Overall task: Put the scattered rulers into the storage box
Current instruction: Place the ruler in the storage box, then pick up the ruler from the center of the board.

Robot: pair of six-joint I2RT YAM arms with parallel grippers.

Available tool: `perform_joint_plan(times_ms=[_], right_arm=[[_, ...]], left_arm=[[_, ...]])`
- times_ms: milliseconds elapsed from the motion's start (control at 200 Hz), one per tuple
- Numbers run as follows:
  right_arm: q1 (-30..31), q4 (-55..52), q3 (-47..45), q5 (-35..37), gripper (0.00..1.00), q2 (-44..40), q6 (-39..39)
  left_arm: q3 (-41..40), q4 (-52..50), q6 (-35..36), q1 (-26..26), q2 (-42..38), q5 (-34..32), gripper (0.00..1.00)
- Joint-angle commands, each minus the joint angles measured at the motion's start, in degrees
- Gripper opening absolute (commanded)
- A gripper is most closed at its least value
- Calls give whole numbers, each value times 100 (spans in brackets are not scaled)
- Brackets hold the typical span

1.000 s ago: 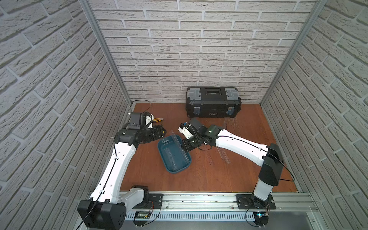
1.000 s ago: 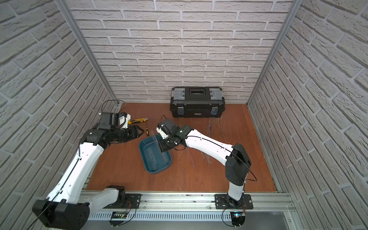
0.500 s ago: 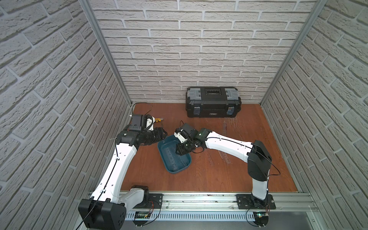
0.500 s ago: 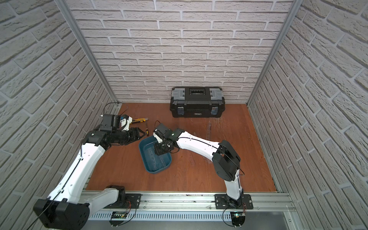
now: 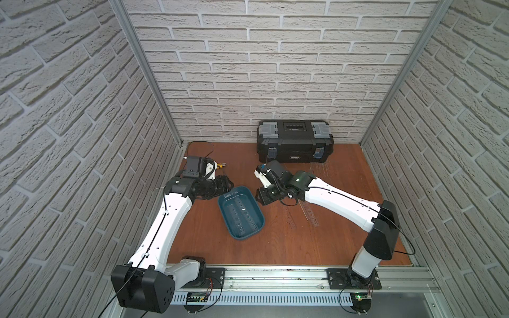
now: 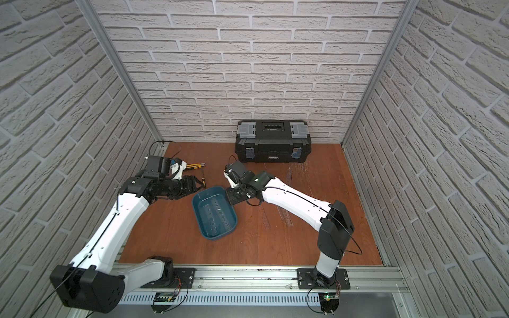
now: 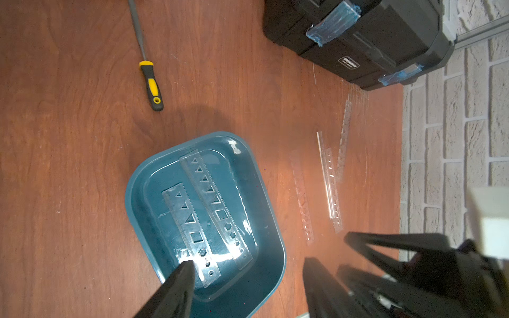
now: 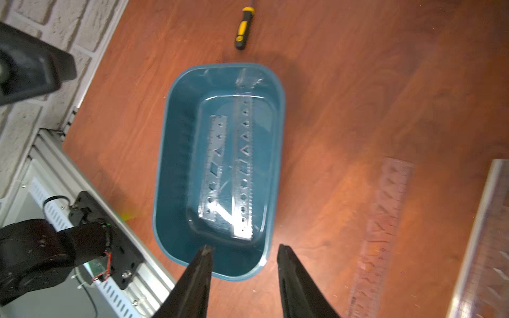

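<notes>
2 rulers (image 7: 203, 217) are stowed in storage box (image 8: 176, 154), more rulers (image 7: 332, 187) are left on surface (image 7: 82, 137) at its 3 o'clock, w/ left pincer (image 7: 248, 264) & right pincer (image 8: 245, 247) spread, empty.

You could read no wording anywhere. The black toolbox (image 7: 371, 41) bore a small nameplate (image 7: 348, 62) on its front, its lettering too blurred to make out. The rulers (image 8: 242, 165) showed graduation ticks and shape cut-outs, but any numerals were too faint to read.
</notes>
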Motion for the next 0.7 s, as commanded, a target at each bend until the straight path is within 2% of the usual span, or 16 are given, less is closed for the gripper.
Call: perform_joint_plan(times_ms=[0, 140, 335, 565, 695], right_arm=[[-379, -352, -289, 540, 42, -217, -315], [-832, -506, -626, 708, 38, -281, -538], [-1094, -430, -1121, 721, 41, -350, -585], [-1118, -73, -1967, 693, 47, -515, -334], [-1240, 13, -2317, 922, 48, -554, -215]], left_arm=[[279, 160, 55, -366, 243, -159, 67], [424, 314, -33, -822, 631, -251, 67], [821, 422, -38, -1477, 1436, -363, 66], [1829, 101, 342, -1922, 2806, -354, 65], [2575, -180, 597, -2048, 3526, -451, 64]])
